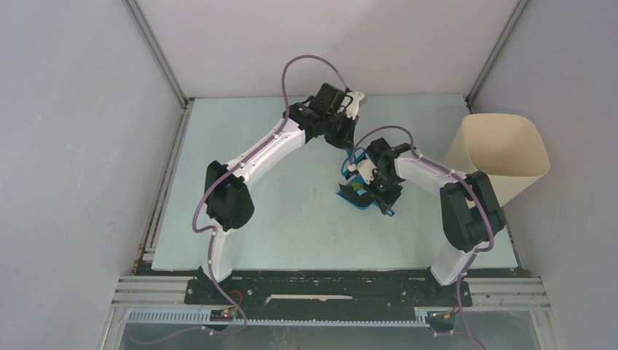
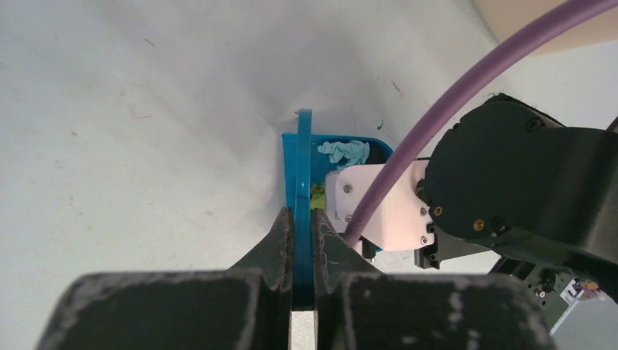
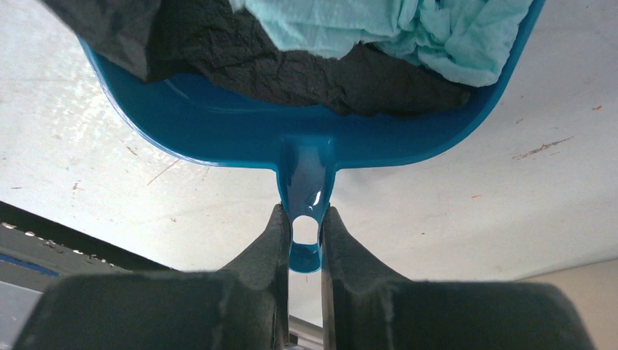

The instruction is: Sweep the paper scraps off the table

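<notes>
Our right hand (image 3: 302, 219) is clamped on the short looped handle of the blue plastic dustpan (image 3: 218, 131), one finger pressed to each side of it. The paper scraps (image 3: 306, 33) lie inside the pan: a crumpled black paper wad (image 3: 240, 55) along the back wall and a light cyan paper wad (image 3: 408, 36) partly over it. From the left wrist we also see a small green paper wad (image 2: 318, 197) in the pan, nearer that camera than the cyan one.

Our left hand (image 2: 301, 219) is pinched on a thin blue plastic brush handle (image 2: 302, 160), seen edge-on. It runs straight out from the fingers along the pan's side, and we cannot make out its bristles.

From above, the pan sits over the middle right of the large pale mint-green table (image 1: 291, 226), with both hands close together at it. The tall cream-coloured bin (image 1: 503, 157) stands well apart at the table's right edge. We cannot tell whether the pan rests on the table or hangs just above it.
</notes>
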Robot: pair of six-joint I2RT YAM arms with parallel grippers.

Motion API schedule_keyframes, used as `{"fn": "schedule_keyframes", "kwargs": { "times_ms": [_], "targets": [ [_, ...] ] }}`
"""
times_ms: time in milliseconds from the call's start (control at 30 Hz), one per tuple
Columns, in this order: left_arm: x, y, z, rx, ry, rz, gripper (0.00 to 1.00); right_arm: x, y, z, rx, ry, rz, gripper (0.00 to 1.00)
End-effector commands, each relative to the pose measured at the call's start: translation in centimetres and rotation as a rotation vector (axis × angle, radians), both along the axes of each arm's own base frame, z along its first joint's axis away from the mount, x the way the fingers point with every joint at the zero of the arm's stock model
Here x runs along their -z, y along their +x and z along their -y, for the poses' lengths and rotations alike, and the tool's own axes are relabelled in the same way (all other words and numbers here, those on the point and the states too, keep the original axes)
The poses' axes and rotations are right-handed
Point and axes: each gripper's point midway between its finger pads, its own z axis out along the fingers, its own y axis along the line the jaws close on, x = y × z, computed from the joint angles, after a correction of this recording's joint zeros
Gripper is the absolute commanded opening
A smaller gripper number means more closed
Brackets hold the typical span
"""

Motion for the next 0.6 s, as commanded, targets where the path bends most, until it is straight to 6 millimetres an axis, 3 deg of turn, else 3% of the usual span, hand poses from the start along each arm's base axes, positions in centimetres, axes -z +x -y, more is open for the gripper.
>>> {"fn": "schedule_keyframes", "kwargs": {
  "times_ms": [0,133,233,400,567],
  "targets": [
    [-9.5,0.0,-2.3,-0.06,-0.099,0.186,0.0,-2.3,0.3,-1.2,-0.017,0.111,0.1,0.13],
    [-12.5,-0.8,-6.6,-0.178,-0.059,0.281,0.0,-3.5,0.1,-1.0,-0.023,0.13,0.158,0.12],
    [-13.2,-2.2,-10.5,-0.277,-0.023,0.312,0.0,-4.7,0.1,-0.9,-0.026,0.141,0.196,0.12],
    [-9.9,-8.5,-13.5,-0.227,0.0,0.177,0.0,-8.0,-1.0,-0.8,-0.093,0.114,0.299,0.12],
    [-5.6,-11.1,-17.7,-0.277,0.073,0.182,0.0,-12.1,-1.4,-0.9,-0.145,0.119,0.403,0.13]
  ]
}}
